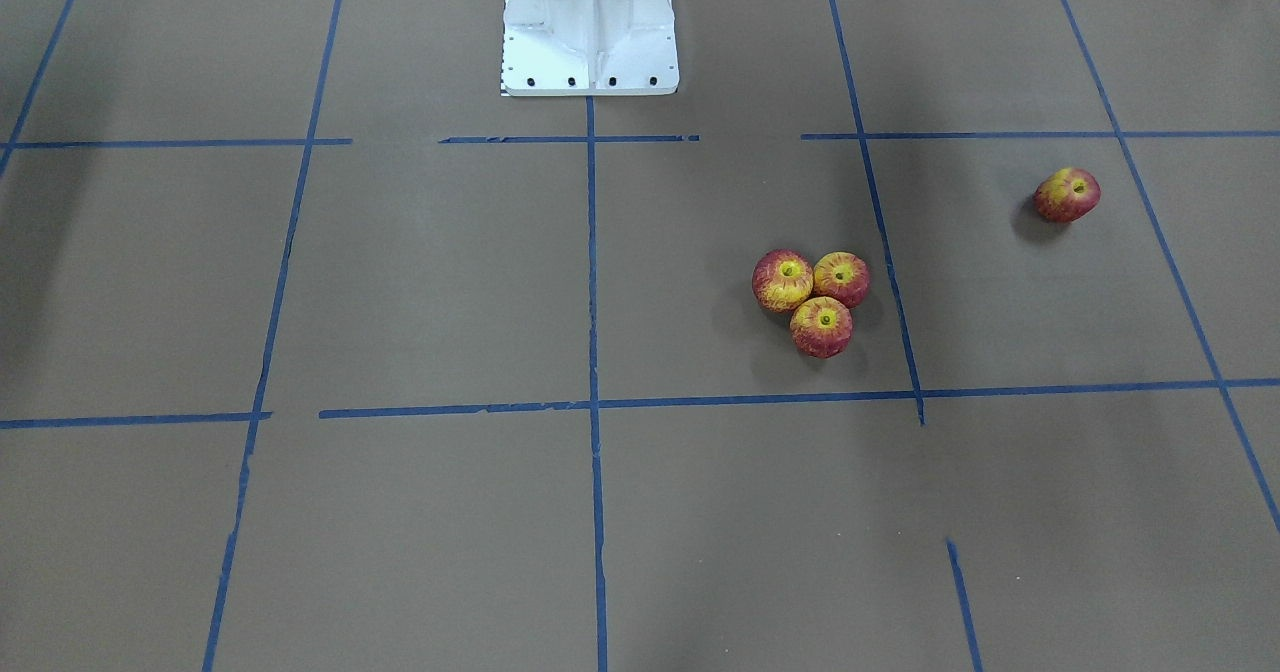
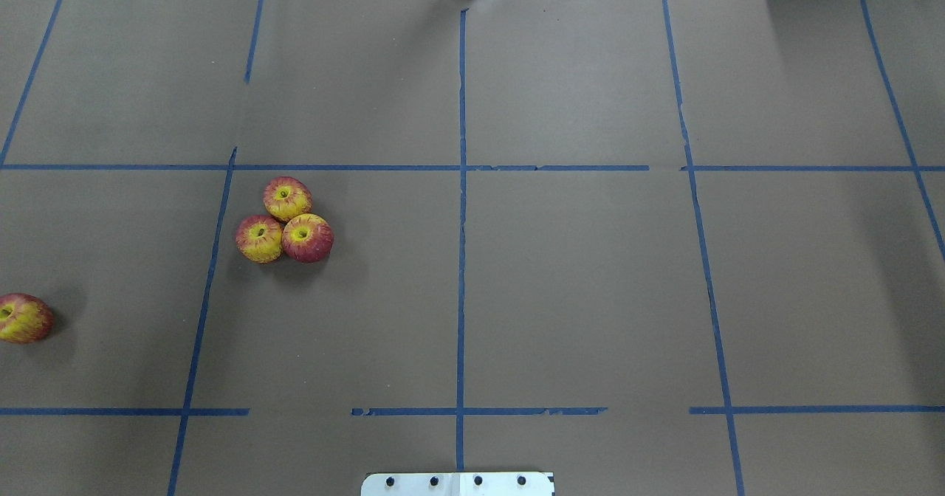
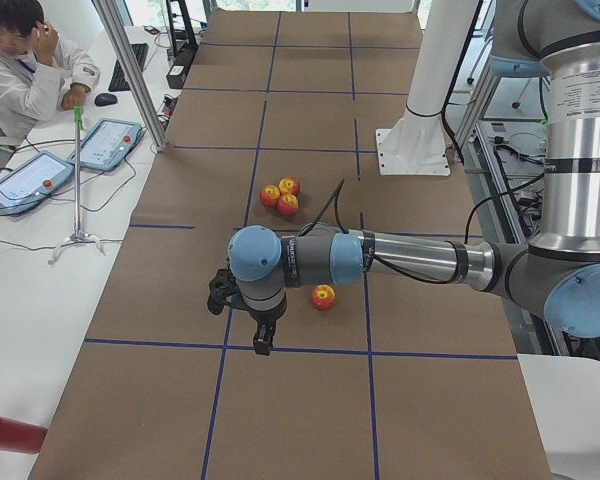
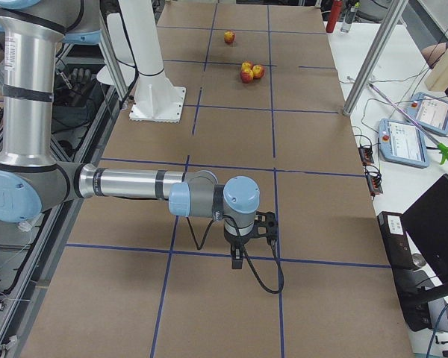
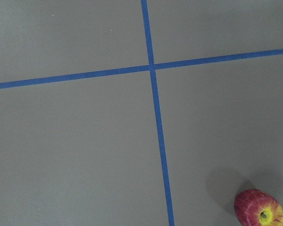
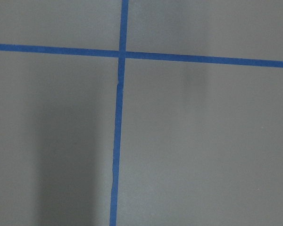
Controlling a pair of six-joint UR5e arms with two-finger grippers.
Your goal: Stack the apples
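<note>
A cluster of three apples (image 1: 815,304) is noted on the bench (image 1: 400,282), mutually touching, dimples upward. A fourth apple (image 1: 1067,195) is found tilted, well apart from them. The left end effector (image 3: 264,345) is held near that apple, the right end effector (image 4: 237,261) far from all four. The right one is open; whether the left one is cannot be told.

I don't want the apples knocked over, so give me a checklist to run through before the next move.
1. The three clustered apples touch, dimples up: ok.
2. The lone apple stands upright: not ok, it is tilted.
3. The lone apple is centred under the left gripper: not ok, it sits at the left wrist view's corner.
4. The left gripper is open: cannot tell.
5. The right gripper is away from the apples: ok.
</note>
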